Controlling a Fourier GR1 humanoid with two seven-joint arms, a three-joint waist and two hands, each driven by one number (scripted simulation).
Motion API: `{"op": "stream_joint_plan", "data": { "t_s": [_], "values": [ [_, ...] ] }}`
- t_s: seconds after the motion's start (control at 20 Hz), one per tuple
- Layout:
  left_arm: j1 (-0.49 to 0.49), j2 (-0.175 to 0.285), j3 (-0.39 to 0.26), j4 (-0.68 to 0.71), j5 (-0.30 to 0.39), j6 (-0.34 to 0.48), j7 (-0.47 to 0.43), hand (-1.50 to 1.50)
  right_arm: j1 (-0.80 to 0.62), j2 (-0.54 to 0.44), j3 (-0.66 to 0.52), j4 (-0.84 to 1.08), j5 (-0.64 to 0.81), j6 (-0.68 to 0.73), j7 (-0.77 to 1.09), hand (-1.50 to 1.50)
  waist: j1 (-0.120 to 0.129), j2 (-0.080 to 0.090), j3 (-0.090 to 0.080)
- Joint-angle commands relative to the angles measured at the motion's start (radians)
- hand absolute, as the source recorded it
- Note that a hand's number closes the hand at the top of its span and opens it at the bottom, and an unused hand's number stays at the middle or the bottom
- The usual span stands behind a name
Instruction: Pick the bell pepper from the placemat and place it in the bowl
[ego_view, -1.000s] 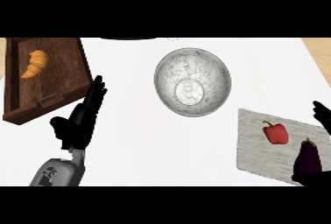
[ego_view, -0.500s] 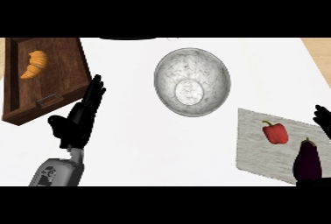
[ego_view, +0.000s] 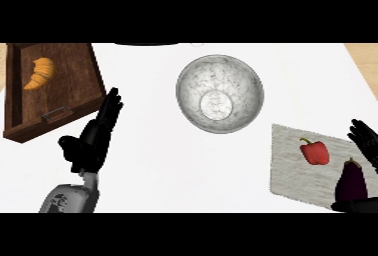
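So the red bell pepper (ego_view: 315, 152) is sitting on the grey placemat (ego_view: 291, 175) over at the right edge of the counter (ego_view: 162, 165). It's in the mat's far half, well apart from the left hand. A dark purple eggplant (ego_view: 352, 184) is lying on the same mat just beside it, toward the counter's near right corner.

The right hand (ego_view: 365, 142) is poking in from the right edge, right up against the eggplant. Most of it is getting cut off though, so I honestly cannot tell if it's released or grasping anything.

The metal bowl (ego_view: 196, 80) is sitting around the middle of the counter toward the far edge, near the mat but not touching it.

The left hand (ego_view: 94, 140) is resting released in the near left part of the counter. Its straight fingers (ego_view: 111, 107) are pointing up along the edge of a wooden tray (ego_view: 74, 95) in the far left corner, and a croissant (ego_view: 39, 73) is lying in that tray.
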Motion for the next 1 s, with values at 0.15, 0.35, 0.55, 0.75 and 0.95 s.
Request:
{"op": "stream_joint_plan", "data": {
  "t_s": [0.15, 0.35, 0.55, 0.75, 0.95],
  "values": [
    [-0.047, -0.007, 0.049, -0.010, -0.015, -0.021, 0.052, 0.00, -0.050, 0.057, -0.029, 0.136, 0.028, 0.028, -0.069, -1.50, 0.001, 0.000, 0.000],
    [-0.009, -0.044, 0.042, 0.047, -0.034, -0.040, -0.022, 0.00, -0.053, 0.072, -0.023, 0.194, 0.101, 0.030, -0.139, -1.50, 0.000, 0.000, 0.000],
    [-0.022, -0.029, 0.054, -0.026, -0.039, -0.057, 0.034, 0.00, -0.108, 0.139, 0.037, 0.186, 0.174, -0.057, -0.080, -1.50, 0.002, 0.000, 0.000],
    [0.061, -0.013, 0.051, -0.113, -0.033, -0.070, 0.066, 0.00, -0.117, 0.102, 0.005, 0.270, 0.254, -0.117, -0.121, -1.50, 0.006, 0.000, 0.000],
    [0.012, -0.045, 0.047, -0.072, -0.050, -0.060, 0.053, 0.00, -0.217, 0.101, 0.028, 0.412, 0.341, -0.179, -0.155, -1.50, 0.005, 0.001, 0.000]
  ]
}}
